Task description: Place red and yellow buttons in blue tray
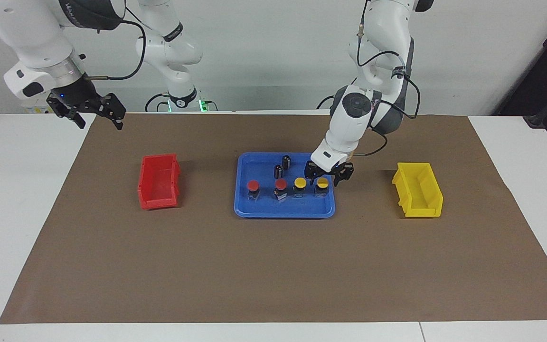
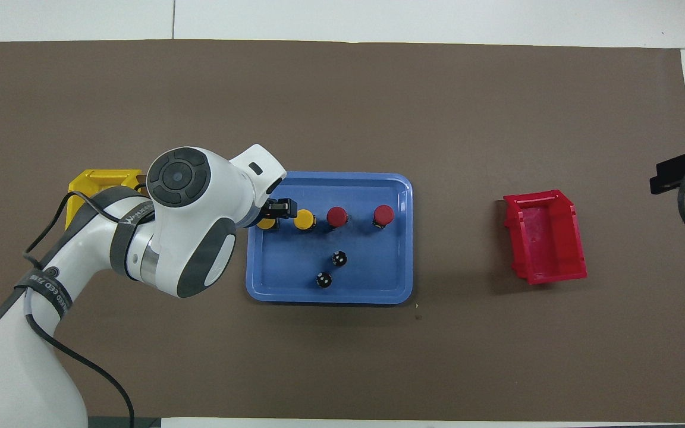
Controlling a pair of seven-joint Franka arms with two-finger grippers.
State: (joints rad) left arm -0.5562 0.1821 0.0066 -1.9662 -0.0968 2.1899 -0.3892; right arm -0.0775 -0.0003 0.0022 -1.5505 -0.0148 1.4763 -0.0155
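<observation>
Over the wide shallow blue plastic tray (image 1: 254, 209), left gripper (image 1: 329, 174) hangs spread and empty by an end yellow-capped black-based push-button (image 1: 321, 186), probably light, rigid, best pinched by its base, right gripper (image 1: 94, 111) waiting open.

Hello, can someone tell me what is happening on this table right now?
All four buttons, two red buttons and two yellow buttons, stand in a row in the blue tray, beside two black cylinders. The left gripper is low at the tray's edge by the end yellow button, holding nothing. The right gripper waits raised, open.
</observation>
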